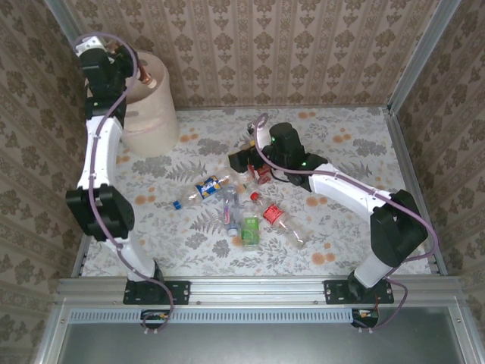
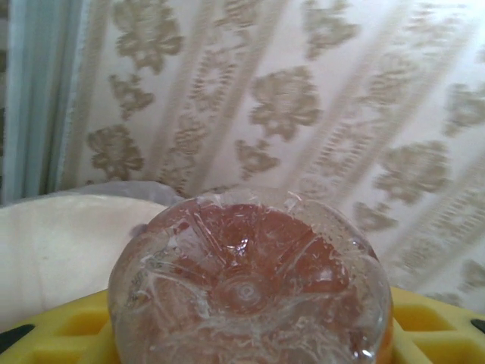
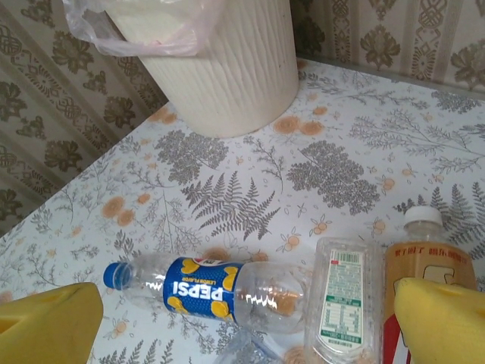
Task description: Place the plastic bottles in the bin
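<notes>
Tabletop (image 1: 341, 136) printed with ferns and orange flowers carries the scene. The bin (image 1: 151, 114), pale, ribbed and lined with a thin plastic bag, stands at the far left corner.

The left arm (image 1: 102, 152) rises beside the bin, and the left jaws sit over the bin's mouth, closed on a reddish bottle (image 2: 250, 288). In the left wrist view that bottle's clear moulded base faces the camera, with yellow fingers (image 2: 68, 334) on either side of it and the bin's pale surface just behind on the left.

The right arm (image 1: 341, 186) reaches toward the middle of the tabletop, well apart from the bin. The right jaws are spread wide above the loose bottles.

Of those bottles, the Pepsi bottle (image 3: 204, 288) with its blue cap lies on its side nearest the bin. Just beside it, away from the bin, lie a clear bottle with a white label (image 3: 345, 303) and an orange-labelled bottle (image 3: 420, 262) with a white cap. Farther still from the bin lie a green-labelled bottle (image 1: 248, 227) and a red-labelled bottle (image 1: 276, 216).
</notes>
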Robot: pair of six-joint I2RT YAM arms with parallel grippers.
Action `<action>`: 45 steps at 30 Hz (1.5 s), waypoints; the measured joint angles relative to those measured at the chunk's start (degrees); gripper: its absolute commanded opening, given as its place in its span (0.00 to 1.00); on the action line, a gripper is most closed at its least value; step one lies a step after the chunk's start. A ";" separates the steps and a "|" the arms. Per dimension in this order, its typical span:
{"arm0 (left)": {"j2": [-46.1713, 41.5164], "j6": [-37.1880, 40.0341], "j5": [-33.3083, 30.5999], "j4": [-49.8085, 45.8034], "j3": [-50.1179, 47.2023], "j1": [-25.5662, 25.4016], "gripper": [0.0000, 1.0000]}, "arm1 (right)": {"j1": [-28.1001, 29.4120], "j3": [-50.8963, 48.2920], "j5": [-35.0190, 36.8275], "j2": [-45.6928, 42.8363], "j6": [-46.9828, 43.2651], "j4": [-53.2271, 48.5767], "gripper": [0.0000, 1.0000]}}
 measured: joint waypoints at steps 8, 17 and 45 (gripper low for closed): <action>15.32 -8.59 0.85 -5.29 13.99 5.46 0.59 | 0.00 -2.12 0.83 -2.49 -0.02 1.29 1.00; 23.08 -20.52 0.09 -11.06 21.90 6.10 0.72 | 0.00 -5.40 2.75 -5.64 -0.02 1.33 1.00; 3.63 -22.49 2.80 -5.29 0.92 2.29 0.94 | -0.07 -7.72 18.40 -0.52 7.41 -6.86 0.98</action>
